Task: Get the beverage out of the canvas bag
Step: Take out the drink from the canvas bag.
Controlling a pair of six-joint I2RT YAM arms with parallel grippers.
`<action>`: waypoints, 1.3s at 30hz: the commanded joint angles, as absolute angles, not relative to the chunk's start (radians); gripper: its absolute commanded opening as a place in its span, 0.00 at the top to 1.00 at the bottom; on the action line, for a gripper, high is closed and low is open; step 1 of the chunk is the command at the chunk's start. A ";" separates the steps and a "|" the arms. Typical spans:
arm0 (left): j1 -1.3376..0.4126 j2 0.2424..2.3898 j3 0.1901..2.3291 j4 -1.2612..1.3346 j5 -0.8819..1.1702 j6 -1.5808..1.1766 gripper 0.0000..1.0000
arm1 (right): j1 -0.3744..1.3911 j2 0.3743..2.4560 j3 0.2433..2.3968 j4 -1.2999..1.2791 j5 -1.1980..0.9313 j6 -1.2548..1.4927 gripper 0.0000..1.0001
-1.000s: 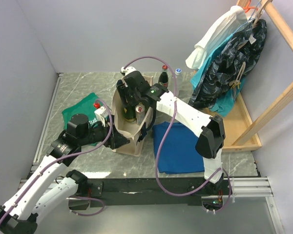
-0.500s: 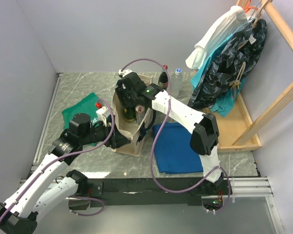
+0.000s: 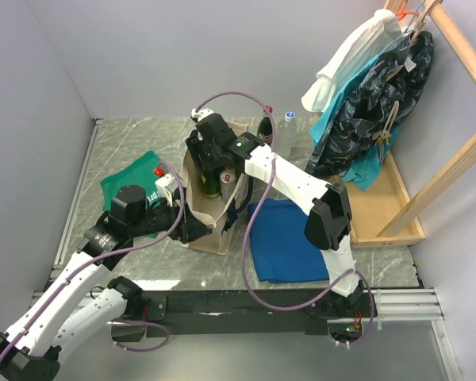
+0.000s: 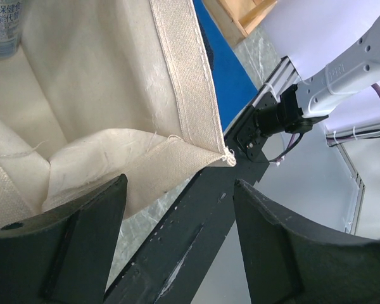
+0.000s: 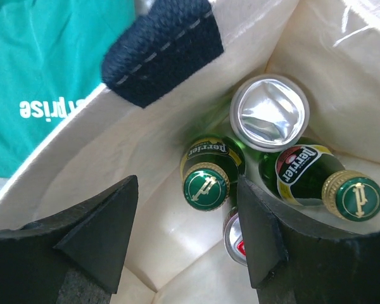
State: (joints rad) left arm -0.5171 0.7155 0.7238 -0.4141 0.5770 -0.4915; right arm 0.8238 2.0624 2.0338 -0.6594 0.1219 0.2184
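The cream canvas bag [image 3: 210, 236] stands mid-table with its mouth open. Inside it the right wrist view shows two green Perrier bottles [image 5: 206, 187] [image 5: 353, 196], a silver can top [image 5: 270, 112] and a second can [image 5: 236, 237]. My right gripper [image 3: 212, 157] [image 5: 189, 183] hangs open over the bag's mouth. Its fingers straddle the nearer green bottle from above and touch nothing. My left gripper [image 3: 188, 226] [image 4: 180, 183] is at the bag's near corner with jaws apart. The canvas wall [image 4: 114, 76] lies against its left finger, and the gap between the fingers is bare.
A navy handle [image 5: 161, 54] crosses the bag's rim. A green cloth [image 3: 131, 178] lies left of the bag, a blue folded cloth [image 3: 289, 238] right of it. Two bottles [image 3: 266, 125] [image 3: 288, 125] stand behind the bag. A wooden rack with hanging clothes [image 3: 373, 79] fills the right.
The right arm has shifted a little to the left and farther back over the bag's mouth. The left arm and the bag have hardly moved.
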 commanded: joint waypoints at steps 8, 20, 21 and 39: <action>-0.528 0.706 0.706 -0.466 0.571 -0.502 0.26 | 0.816 2.085 2.095 -0.664 0.114 0.204 0.31; -0.528 0.709 0.707 -0.466 0.574 -0.500 0.26 | 0.816 2.114 2.126 -0.695 0.137 0.204 0.34; -0.528 0.709 0.706 -0.465 0.572 -0.502 0.26 | 0.816 2.112 2.126 -0.696 0.140 0.204 0.34; -0.528 0.703 0.706 -0.469 0.560 -0.503 0.26 | 0.818 2.121 2.131 -0.712 0.152 0.199 0.43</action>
State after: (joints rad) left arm -0.5190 0.7097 0.7235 -0.4187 0.5652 -0.4927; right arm 0.8238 2.1197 2.0815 -0.7067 0.1387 0.2108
